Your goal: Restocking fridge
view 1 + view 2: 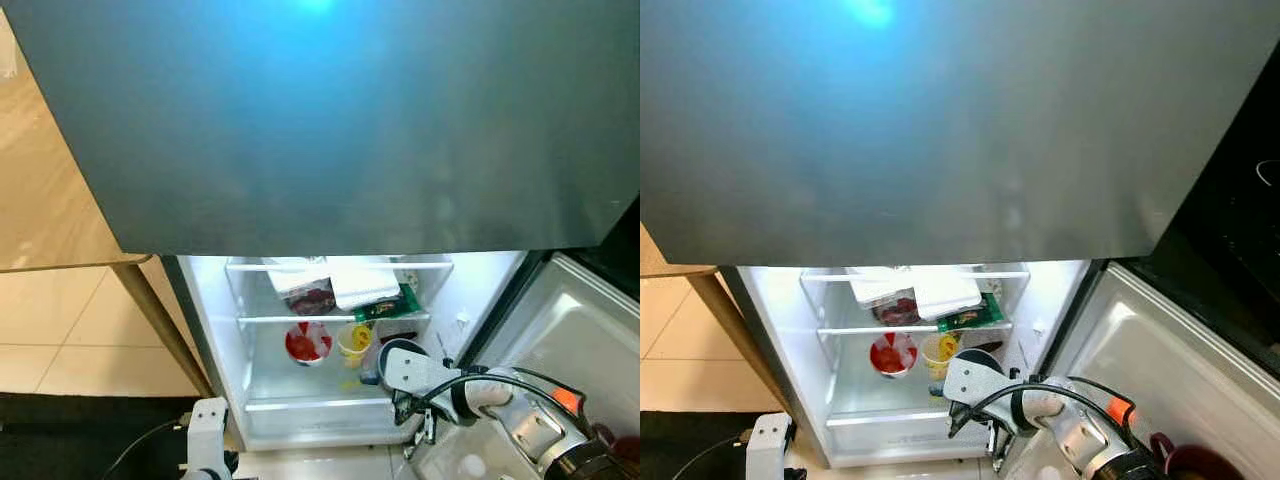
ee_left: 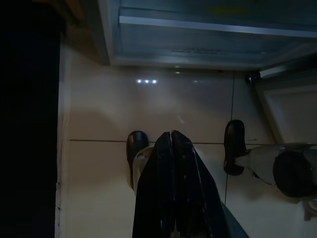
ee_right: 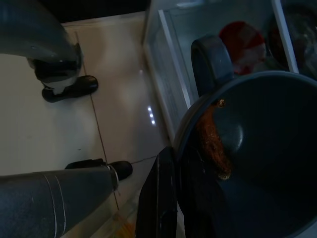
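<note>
The dark pot (image 3: 252,148) in your right gripper (image 3: 163,198) sits at the mouth of the lower fridge compartment (image 1: 300,390), its rim pinched by the black fingers; a brown piece of food lies inside against the wall. In the head views its dark rim (image 1: 980,357) shows just behind the silver wrist, beside the yellow cup (image 1: 354,342) and near the red-topped cup (image 1: 308,343) on the lower shelf. Above them, the glass shelf (image 1: 330,318) carries a white packet (image 1: 360,285), a dark red packet (image 1: 310,297) and a green packet (image 1: 392,303).

Your step, as I read it, is to set the pot down inside. Keep it level so the food does not slide out, and aim for the bare floor at the front left of the compartment, clear of the two cups. Go in low under the glass shelf, since the pot's handle could catch its edge. Let the base rest fully before you open the fingers, then back straight out, away from the open door (image 1: 590,330) at your right.

Your left gripper (image 2: 173,183) hangs idle over the tiled floor (image 2: 99,114), fingers pressed together, holding nothing. Leave it there.
</note>
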Tool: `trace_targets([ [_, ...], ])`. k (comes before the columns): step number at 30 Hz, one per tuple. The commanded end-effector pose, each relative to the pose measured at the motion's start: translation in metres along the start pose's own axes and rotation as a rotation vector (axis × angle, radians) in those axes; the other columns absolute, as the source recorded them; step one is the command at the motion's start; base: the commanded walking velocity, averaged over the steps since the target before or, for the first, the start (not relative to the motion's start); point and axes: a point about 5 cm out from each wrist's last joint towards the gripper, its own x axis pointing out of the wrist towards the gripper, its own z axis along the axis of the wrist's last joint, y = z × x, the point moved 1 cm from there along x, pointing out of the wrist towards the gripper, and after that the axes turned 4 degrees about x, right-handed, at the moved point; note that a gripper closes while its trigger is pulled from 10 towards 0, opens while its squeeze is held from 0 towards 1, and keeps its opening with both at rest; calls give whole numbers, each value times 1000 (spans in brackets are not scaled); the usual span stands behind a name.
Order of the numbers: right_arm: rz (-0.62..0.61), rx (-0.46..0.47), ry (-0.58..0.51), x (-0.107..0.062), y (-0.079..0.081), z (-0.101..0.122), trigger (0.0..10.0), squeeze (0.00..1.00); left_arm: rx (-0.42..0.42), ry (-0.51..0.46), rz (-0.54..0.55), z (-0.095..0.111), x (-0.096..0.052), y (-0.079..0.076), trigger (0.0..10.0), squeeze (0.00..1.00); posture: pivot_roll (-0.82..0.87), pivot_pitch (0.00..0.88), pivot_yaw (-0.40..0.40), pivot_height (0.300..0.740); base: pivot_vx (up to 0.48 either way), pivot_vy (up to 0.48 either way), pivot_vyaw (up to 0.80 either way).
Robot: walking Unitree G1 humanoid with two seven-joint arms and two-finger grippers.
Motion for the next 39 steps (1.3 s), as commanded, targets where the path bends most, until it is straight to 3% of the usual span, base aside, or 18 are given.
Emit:
trace_targets([
  [1, 12, -16, -17, -1, 1, 4, 10000, 0, -1, 15, 17, -2, -1, 4, 10000, 0, -59, 0, -43, 740, 0, 0, 0],
  [13, 75, -57, -131, 7, 5, 33, 10000, 0, 6, 27, 60, -5, -2, 9, 10000, 0, -42, 0, -47, 740, 0, 0, 131],
  [30, 78, -58, -36, 5, 6, 12, 10000, 0, 3, 36, 65, -8, -4, 11, 10000, 0, -39, 0, -46, 740, 0, 0, 749],
  [39, 23, -62, 8, 6, 2, 7, 10000, 0, 8, 38, 63, -9, -4, 11, 10000, 0, -45, 0, -44, 740, 0, 0, 0],
])
